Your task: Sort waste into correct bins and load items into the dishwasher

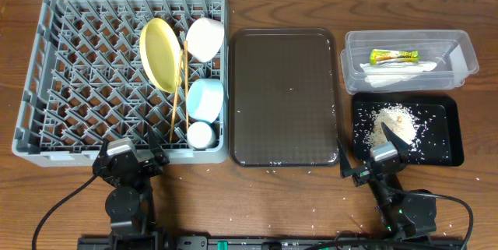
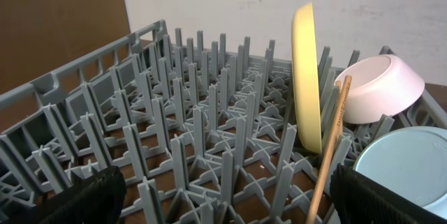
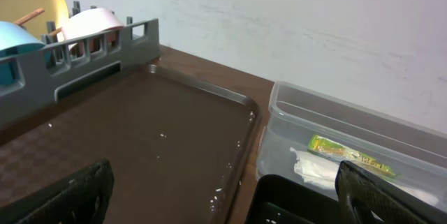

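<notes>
Overhead, dish rack (image 1: 78,71) sits just beyond spread left claw (image 1: 131,153).

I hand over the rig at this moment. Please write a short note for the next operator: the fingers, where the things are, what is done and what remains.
The left gripper: fingers open, empty, at the near edge of the rack.
The right gripper: fingers open, empty, at the near left corner of the black tray.
In the rack: plate, white bowl, blue bowl, cup, chopsticks.
In the tub: wrapper and paper. In the black tray: rice.
Done: sorting and loading look complete.
Left: perhaps the stray grains on the brown tray and the table.
</notes>
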